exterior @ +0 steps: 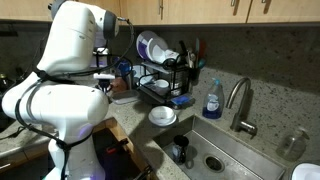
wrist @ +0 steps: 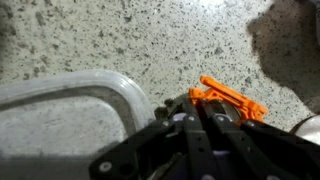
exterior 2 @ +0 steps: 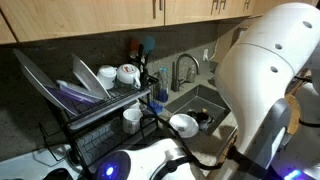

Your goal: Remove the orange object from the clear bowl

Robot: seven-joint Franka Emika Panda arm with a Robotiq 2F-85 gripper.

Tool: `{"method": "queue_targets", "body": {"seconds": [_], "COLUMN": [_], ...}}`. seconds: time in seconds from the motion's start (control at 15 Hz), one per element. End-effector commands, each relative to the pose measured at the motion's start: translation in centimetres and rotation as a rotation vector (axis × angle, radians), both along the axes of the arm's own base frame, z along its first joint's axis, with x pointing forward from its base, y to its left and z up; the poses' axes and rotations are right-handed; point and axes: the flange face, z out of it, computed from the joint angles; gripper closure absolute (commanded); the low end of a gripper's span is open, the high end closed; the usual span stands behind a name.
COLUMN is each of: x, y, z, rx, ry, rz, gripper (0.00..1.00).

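Note:
In the wrist view my gripper has its dark fingers drawn together on the orange object, a bright orange flat piece that sticks out beyond the fingertips above the speckled counter. The clear bowl shows as a transparent curved rim at the left, just beside the fingers. The orange object is outside that rim. In the second exterior view the white arm hides the gripper, the bowl and the orange object.
A white round dish sits by the sink. A blue soap bottle and a faucet stand behind the sink. A black dish rack holds plates and cups.

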Motion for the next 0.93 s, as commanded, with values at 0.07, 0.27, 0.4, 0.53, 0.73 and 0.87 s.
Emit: {"method": "queue_targets", "body": {"seconds": [0.07,0.27,0.4,0.53,0.73,0.87], "x": [0.2,0.2,0.8,1.6,2.9,3.8], "y": [0.7,0.6,0.0,-0.8,-1.9,-2.7], "z": [0.5,0.8,1.4,2.0,3.2,4.1], "rx": [0.018,0.024,0.031,0.046,0.076,0.097], "ry": [0.030,0.019,-0.005,-0.019,-0.045,-0.060], "rz": [0.029,0.022,-0.009,-0.040,-0.082,-0.107], "gripper": [0.65,0.45,0.30,0.14,0.03,0.00]}}
